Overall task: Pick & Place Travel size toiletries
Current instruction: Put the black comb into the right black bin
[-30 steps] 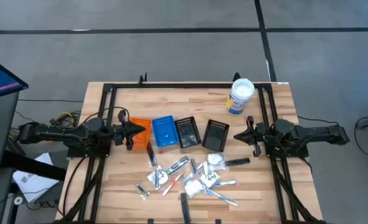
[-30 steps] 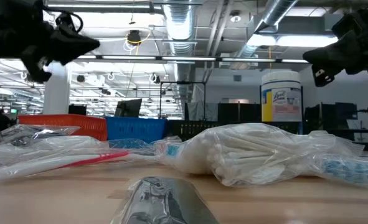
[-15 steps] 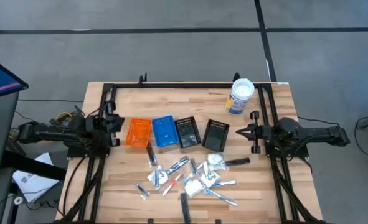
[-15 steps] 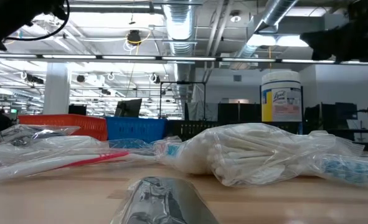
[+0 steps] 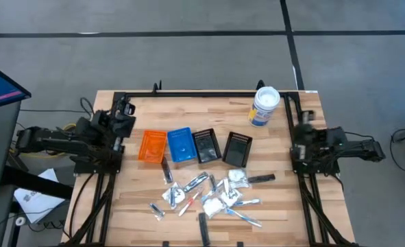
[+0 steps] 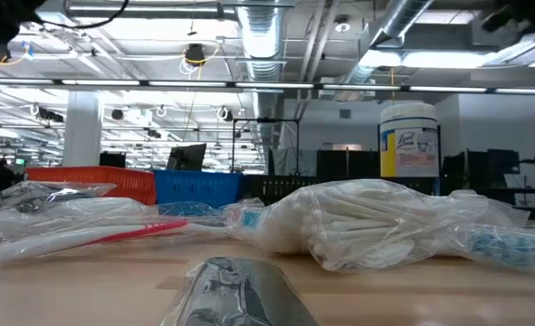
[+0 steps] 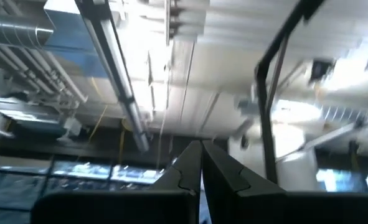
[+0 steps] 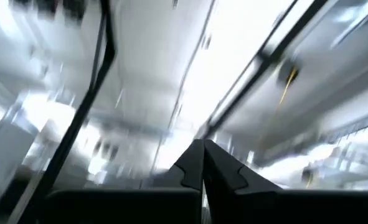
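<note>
The travel size toiletries lie in a loose heap on the near middle of the wooden table: silvery sachets, white crinkly packets, slim clear-wrapped sticks and small black pieces. In the low view a clear bag of white sticks and a silvery sachet lie close to the camera. My left gripper is drawn back at the table's left edge, tipped upward, fingers shut. My right gripper is drawn back at the right edge, also tipped upward and shut. Both are empty and far from the heap.
A row of small bins stands behind the heap: orange, blue and two black ones. A white tub with a blue label stands at the far right. A dark frame runs along the table's far edge.
Both arms have pulled back from the table's middle toward their own side edges. The left gripper left the orange bin's side and the right gripper left the spot beside the black bin. Both have tipped up and now point at the ceiling. The toiletries have not moved.
</note>
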